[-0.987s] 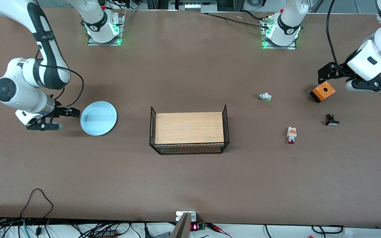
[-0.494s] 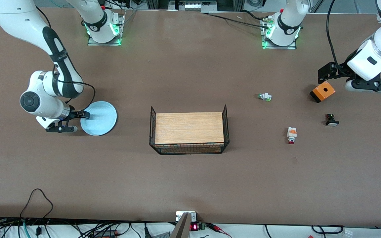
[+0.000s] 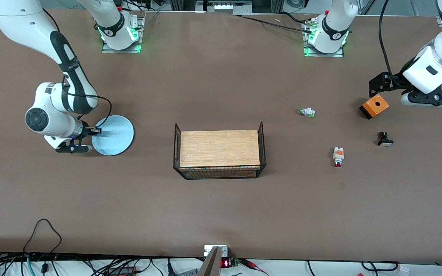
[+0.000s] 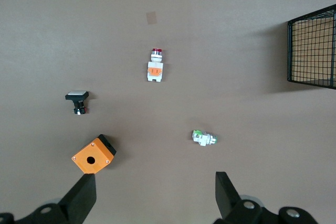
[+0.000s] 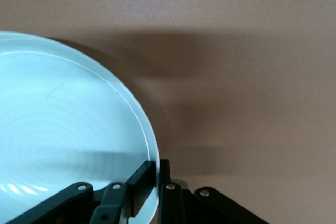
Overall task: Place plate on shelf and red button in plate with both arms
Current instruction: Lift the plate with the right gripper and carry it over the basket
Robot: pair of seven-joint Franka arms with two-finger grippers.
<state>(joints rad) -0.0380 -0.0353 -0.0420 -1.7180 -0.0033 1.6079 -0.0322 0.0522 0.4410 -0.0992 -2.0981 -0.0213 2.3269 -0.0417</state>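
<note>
Brown table surface, plate gripped at its rim, red button unattended.

A brown table [image 3: 221,211] is shown with a wire basket [image 3: 219,153] holding a wooden board at its middle. Toward the right arm's end, the plate [image 3: 114,135] is clamped at its rim by the right gripper [image 3: 95,131], one finger [image 5: 140,182] inside the rim and the other outside, as seen in the right wrist view. Toward the left arm's end, the left gripper [image 3: 380,85] is held with its fingers [image 4: 84,199] spread wide and empty, over the table by the orange box [image 3: 375,106]. The red button [image 3: 338,156] lies on the table, nearer to the front camera than the green-tipped part [image 3: 307,112] and beside the black part [image 3: 385,139], well apart from both grippers.
</note>
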